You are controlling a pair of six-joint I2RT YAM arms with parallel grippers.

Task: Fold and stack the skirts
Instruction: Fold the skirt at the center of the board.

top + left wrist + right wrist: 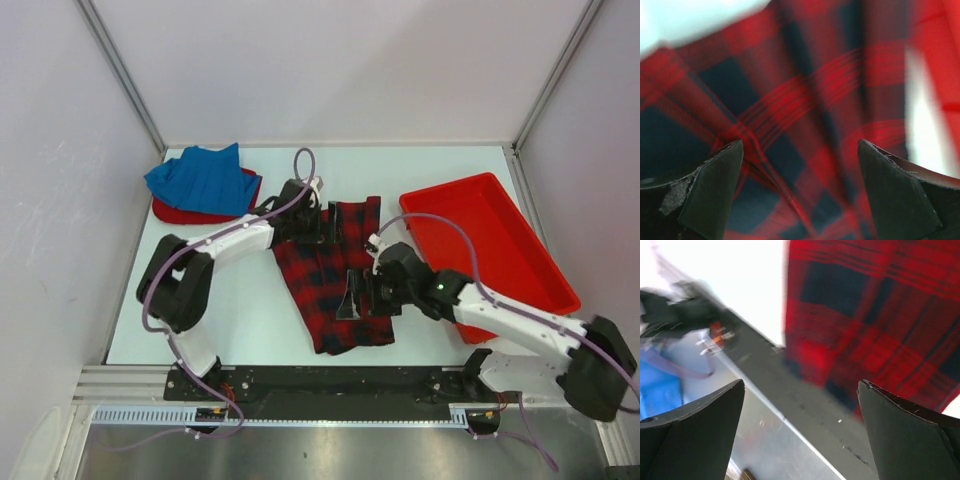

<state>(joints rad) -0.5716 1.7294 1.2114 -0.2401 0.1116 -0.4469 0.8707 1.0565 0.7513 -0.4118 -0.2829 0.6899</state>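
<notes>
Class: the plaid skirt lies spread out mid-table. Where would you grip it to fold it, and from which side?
The plaid skirt lies flat, its near edge free on the table. Pinch that edge's two corners, coming down from above on the near side; that likely gives the easiest fold away.

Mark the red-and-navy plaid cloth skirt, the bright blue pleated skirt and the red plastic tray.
red-and-navy plaid skirt [318,292]: top view, middle of the cloth.
blue pleated skirt [203,180]: top view, its centre.
red plastic tray [488,232]: top view, bare floor.

Right end effector [801,385] stands wide open — plaid skirt [880,325] beyond it.
</notes>
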